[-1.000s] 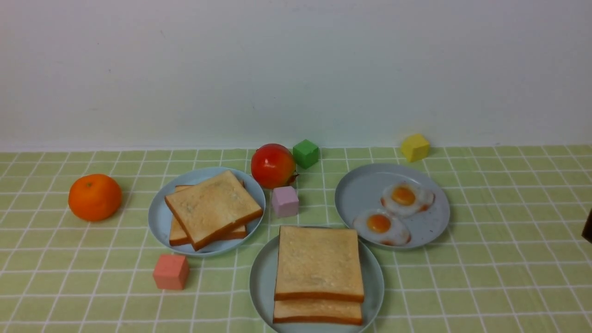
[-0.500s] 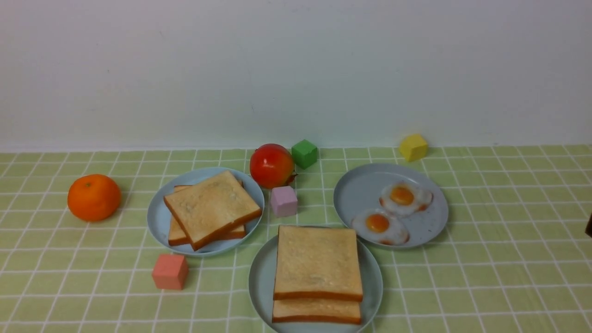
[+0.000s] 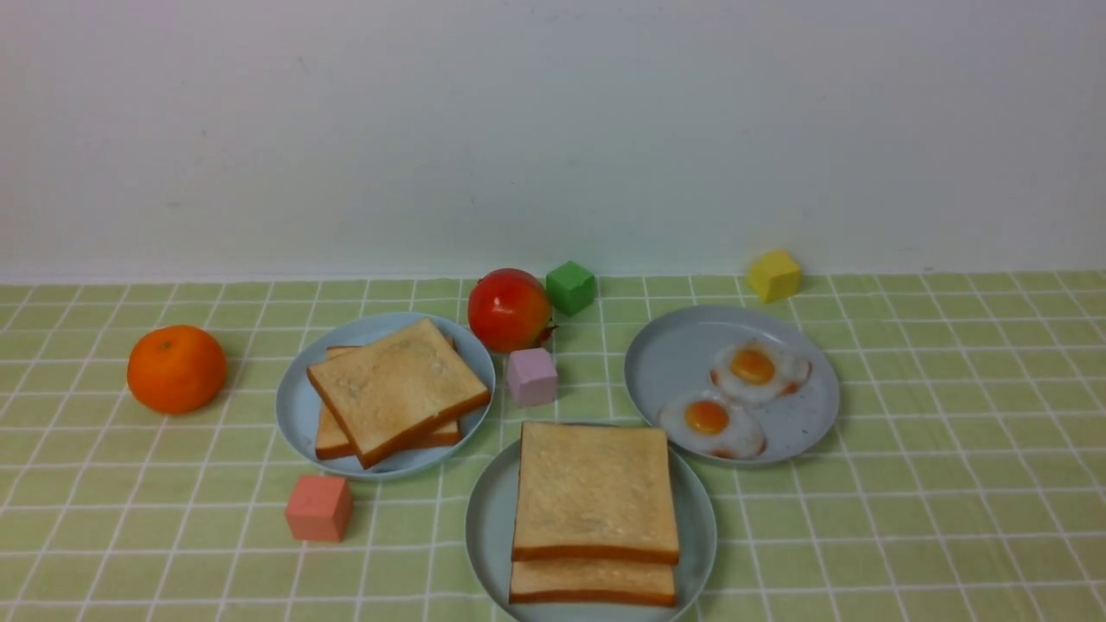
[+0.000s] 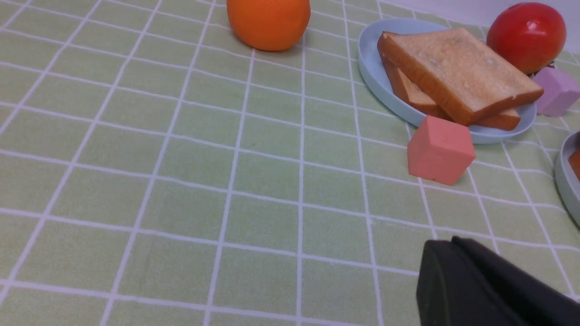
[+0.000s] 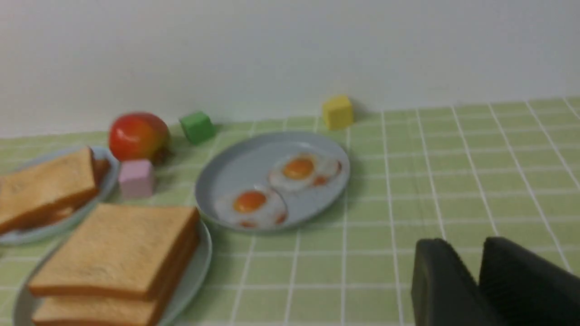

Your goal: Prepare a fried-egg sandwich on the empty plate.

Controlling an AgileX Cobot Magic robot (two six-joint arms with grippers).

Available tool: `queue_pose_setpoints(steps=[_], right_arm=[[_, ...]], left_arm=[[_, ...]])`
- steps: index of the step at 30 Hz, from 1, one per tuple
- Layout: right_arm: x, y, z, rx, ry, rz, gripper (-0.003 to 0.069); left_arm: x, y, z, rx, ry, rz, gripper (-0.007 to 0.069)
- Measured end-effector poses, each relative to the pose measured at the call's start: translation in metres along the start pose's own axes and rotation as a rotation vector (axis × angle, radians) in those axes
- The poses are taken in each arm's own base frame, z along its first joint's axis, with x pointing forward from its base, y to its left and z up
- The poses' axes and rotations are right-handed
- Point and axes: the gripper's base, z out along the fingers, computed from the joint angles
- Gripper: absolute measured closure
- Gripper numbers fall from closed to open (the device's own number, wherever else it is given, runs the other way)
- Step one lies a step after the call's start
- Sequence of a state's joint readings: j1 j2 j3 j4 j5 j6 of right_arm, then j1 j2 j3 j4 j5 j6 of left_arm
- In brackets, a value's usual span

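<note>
The left claw (image 4: 457, 253) is closed and empty, low over the green checked surface (image 4: 181, 181). Ahead of it sits a pink cube (image 4: 439, 149), and just beyond that a blue plate (image 4: 376, 68) holding two loose toast slices (image 4: 457, 72). The right claw (image 5: 480, 267) hangs with a narrow gap between its dark fingers, gripping nothing. Ahead of it lies a plate (image 5: 235, 167) with two fried eggs (image 5: 276, 185). Off to its side, nearer, the sandwich (image 5: 113, 258) rests stacked on the mint plate (image 5: 199, 258); no egg shows between the slices.
</note>
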State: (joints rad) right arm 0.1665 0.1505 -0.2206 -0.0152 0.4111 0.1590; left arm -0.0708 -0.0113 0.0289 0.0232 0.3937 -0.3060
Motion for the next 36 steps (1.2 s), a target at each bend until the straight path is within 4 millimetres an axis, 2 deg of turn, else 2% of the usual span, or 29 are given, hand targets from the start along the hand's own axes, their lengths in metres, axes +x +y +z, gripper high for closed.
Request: queue_pose_setpoints(steps=[2, 4, 5, 10, 36], right_arm=[[0.034, -0.005, 0.006, 0.013, 0.058, 0.0, 0.049], [0.048, -0.007, 0.009, 0.018, 0.078, -0.002, 0.0489], [0.066, -0.01, 0.011, 0.022, 0.098, -0.006, 0.0485], [0.066, -0.011, 0.011, 0.018, 0.044, -0.018, 0.0482], [0.066, -0.011, 0.011, 0.02, 0.044, -0.023, 0.0447]], left_arm=[[0.0, 0.0, 0.0, 0.0, 0.0, 0.0, 0.062], [0.0, 0.0, 0.0, 0.0, 0.0, 0.0, 0.062], [0.0, 0.0, 0.0, 0.0, 0.0, 0.0, 0.0618], [0.0, 0.0, 0.0, 0.0, -0.001, 0.001, 0.0617], [0.0, 0.0, 0.0, 0.001, -0.002, 0.003, 0.0608]])
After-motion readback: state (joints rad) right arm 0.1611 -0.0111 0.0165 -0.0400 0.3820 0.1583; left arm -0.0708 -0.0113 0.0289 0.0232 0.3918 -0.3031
